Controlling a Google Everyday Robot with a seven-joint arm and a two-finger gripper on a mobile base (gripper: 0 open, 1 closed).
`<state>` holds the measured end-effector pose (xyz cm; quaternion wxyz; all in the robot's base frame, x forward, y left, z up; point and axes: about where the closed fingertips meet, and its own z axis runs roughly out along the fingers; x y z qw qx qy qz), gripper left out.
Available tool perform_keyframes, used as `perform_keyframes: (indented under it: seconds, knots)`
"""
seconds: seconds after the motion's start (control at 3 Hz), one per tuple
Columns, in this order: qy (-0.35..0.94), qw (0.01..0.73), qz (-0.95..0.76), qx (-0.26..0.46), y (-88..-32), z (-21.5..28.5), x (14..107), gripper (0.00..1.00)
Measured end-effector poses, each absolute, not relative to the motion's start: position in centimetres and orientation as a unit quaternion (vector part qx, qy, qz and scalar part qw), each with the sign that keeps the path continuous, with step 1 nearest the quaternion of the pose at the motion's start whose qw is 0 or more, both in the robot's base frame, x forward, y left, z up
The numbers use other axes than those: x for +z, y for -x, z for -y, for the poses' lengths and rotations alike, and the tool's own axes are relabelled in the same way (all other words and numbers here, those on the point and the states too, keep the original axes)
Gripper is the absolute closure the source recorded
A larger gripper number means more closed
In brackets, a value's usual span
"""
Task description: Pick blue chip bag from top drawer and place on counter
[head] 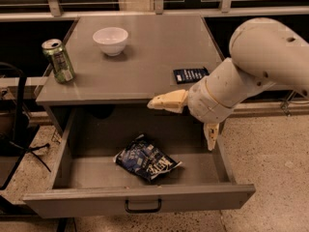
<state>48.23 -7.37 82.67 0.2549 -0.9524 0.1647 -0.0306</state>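
Note:
The blue chip bag lies crumpled on the floor of the open top drawer, a little left of centre. My gripper hangs over the drawer's right half, just above counter height. It is open and empty. One cream finger points left and the other points down along the drawer's right wall. The gripper is above and to the right of the bag, apart from it.
On the counter stand a green can at the left edge, a white bowl at the back left, and a small flat dark blue packet near the right front. My white arm reaches in from the right. Black cables and a stand are at the left.

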Motion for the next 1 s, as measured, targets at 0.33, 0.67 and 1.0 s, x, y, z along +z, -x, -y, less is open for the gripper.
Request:
perform_keyframes:
  seconds: [0.33, 0.67, 1.0]
  knots:
    - [0.950, 0.256, -0.175, -0.021, -48.3, 7.2, 80.3, 0.00]
    - [0.947, 0.261, -0.186, -0.006, -48.2, 6.8, 77.9, 0.00]
    - [0.941, 0.273, -0.200, 0.017, -48.0, 5.8, 74.9, 0.00]
